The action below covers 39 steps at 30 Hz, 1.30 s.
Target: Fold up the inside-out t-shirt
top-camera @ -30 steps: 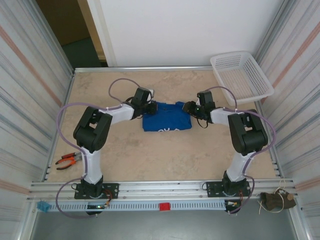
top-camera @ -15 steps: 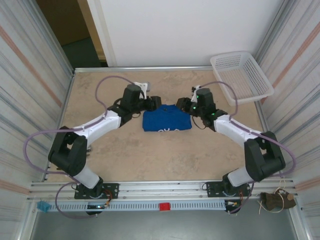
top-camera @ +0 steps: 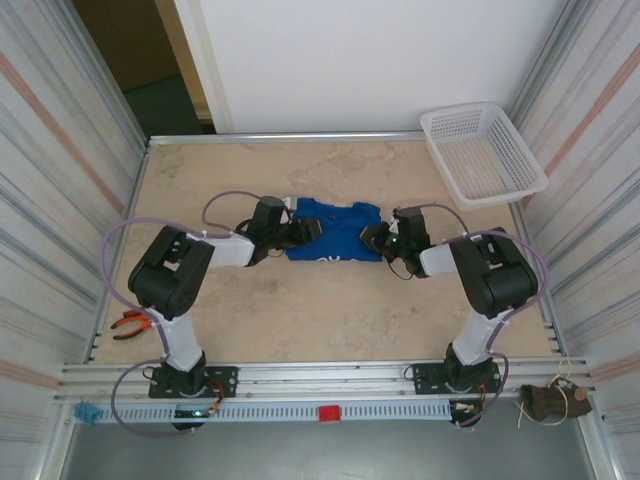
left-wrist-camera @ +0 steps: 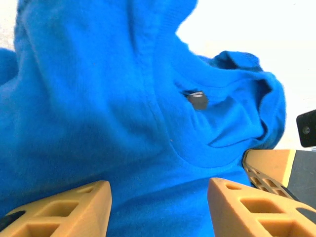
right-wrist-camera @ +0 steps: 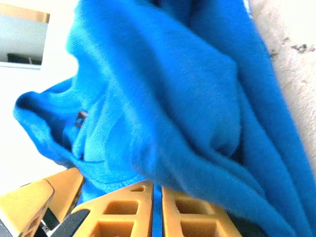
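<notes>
The royal-blue t-shirt (top-camera: 335,225) lies as a folded bundle in the middle of the table, with a bit of print showing at its near edge. My left gripper (top-camera: 303,232) is at its left side. In the left wrist view this gripper (left-wrist-camera: 159,197) stands open, its orange fingers (left-wrist-camera: 74,210) wide apart with blue cloth (left-wrist-camera: 98,98) between and beyond them. My right gripper (top-camera: 375,238) is at the shirt's right side. In the right wrist view it (right-wrist-camera: 158,190) is shut, a thin strip of blue cloth (right-wrist-camera: 163,89) pinched between its fingers (right-wrist-camera: 128,207).
A white lattice basket (top-camera: 483,152) sits at the back right corner. Orange-handled pliers (top-camera: 135,322) lie by the left wall. Metal walls close in both sides. Bare tan tabletop (top-camera: 330,310) stretches in front of the shirt.
Both grippers have slid a little toward the near side, at the shirt's left and right sides. The arms' elbows have swung inward and forward.
</notes>
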Tool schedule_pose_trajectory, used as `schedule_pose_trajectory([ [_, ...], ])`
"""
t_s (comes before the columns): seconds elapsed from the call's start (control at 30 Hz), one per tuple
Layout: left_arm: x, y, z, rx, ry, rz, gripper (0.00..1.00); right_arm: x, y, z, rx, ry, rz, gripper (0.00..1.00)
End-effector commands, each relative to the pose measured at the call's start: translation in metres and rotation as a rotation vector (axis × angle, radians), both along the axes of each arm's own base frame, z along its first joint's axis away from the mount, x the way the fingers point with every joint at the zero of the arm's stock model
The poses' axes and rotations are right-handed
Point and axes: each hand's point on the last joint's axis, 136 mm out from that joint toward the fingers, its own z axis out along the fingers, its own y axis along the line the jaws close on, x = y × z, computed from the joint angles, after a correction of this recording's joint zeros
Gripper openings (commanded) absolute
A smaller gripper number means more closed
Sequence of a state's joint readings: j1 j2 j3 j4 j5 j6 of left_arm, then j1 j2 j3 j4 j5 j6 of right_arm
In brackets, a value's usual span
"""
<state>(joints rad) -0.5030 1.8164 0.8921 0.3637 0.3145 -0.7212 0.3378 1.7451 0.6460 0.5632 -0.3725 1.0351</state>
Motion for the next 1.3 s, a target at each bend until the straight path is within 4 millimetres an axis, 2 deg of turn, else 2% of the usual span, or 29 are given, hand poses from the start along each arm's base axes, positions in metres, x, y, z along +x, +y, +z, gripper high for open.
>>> schedule_pose_trajectory([
  [0.0, 0.011, -0.005, 0.061, -0.021, -0.085, -0.031, 0.55, 0.012, 0.001, 0.052, -0.032, -0.094, 0.033, 0.12],
  [0.03, 0.016, -0.009, 0.072, -0.022, -0.102, -0.045, 0.56, 0.018, 0.002, 0.065, -0.045, -0.119, 0.041, 0.13],
  [0.1, 0.025, -0.015, 0.081, -0.032, -0.113, -0.070, 0.56, 0.030, 0.005, 0.080, -0.071, -0.146, 0.063, 0.13],
  [0.2, 0.041, -0.019, 0.077, -0.026, -0.105, -0.076, 0.55, 0.048, 0.008, 0.081, -0.086, -0.145, 0.077, 0.13],
  [0.33, 0.062, -0.014, 0.050, 0.010, -0.081, -0.043, 0.55, 0.067, 0.003, 0.059, -0.079, -0.112, 0.053, 0.12],
  [0.5, 0.089, -0.001, 0.007, 0.056, -0.018, 0.003, 0.54, 0.072, 0.000, 0.011, -0.071, -0.032, 0.015, 0.12],
  [0.57, 0.097, 0.002, -0.002, 0.054, -0.013, 0.017, 0.54, 0.069, 0.002, -0.008, -0.046, 0.002, 0.003, 0.13],
  [0.6, 0.102, 0.004, 0.002, 0.053, -0.023, 0.026, 0.54, 0.068, 0.003, -0.015, -0.030, 0.015, -0.004, 0.13],
  [0.63, 0.106, 0.006, -0.008, 0.063, -0.011, 0.029, 0.54, 0.069, 0.005, -0.018, -0.015, 0.021, -0.004, 0.13],
  [0.67, 0.109, 0.007, -0.005, 0.062, -0.017, 0.030, 0.54, 0.070, 0.006, -0.018, -0.004, 0.023, 0.000, 0.14],
  [0.73, 0.115, 0.006, 0.014, 0.052, -0.049, 0.020, 0.53, 0.073, 0.008, -0.003, 0.022, -0.006, 0.023, 0.15],
  [0.8, 0.112, 0.001, 0.048, 0.043, -0.114, -0.008, 0.53, 0.073, 0.008, 0.019, 0.023, -0.048, 0.047, 0.16],
  [0.9, 0.089, -0.016, 0.089, 0.020, -0.159, -0.051, 0.54, 0.069, 0.001, 0.062, 0.001, -0.118, 0.067, 0.20],
  [0.97, 0.065, -0.032, 0.100, 0.004, -0.149, -0.079, 0.54, 0.063, -0.009, 0.085, -0.030, -0.143, 0.057, 0.26],
  [1.07, 0.024, -0.062, 0.094, -0.007, -0.110, -0.116, 0.55, 0.049, -0.029, 0.110, -0.096, -0.155, 0.027, 0.45],
  [1.13, 0.007, -0.079, 0.074, -0.018, -0.057, -0.110, 0.55, 0.037, -0.045, 0.123, -0.151, -0.164, -0.002, 0.58],
  [1.2, -0.001, -0.089, 0.051, -0.034, 0.006, -0.092, 0.55, 0.025, -0.060, 0.134, -0.200, -0.176, -0.033, 0.68],
  [1.27, -0.001, -0.089, 0.021, -0.016, 0.075, -0.045, 0.56, 0.011, -0.075, 0.143, -0.241, -0.176, -0.063, 0.77],
])
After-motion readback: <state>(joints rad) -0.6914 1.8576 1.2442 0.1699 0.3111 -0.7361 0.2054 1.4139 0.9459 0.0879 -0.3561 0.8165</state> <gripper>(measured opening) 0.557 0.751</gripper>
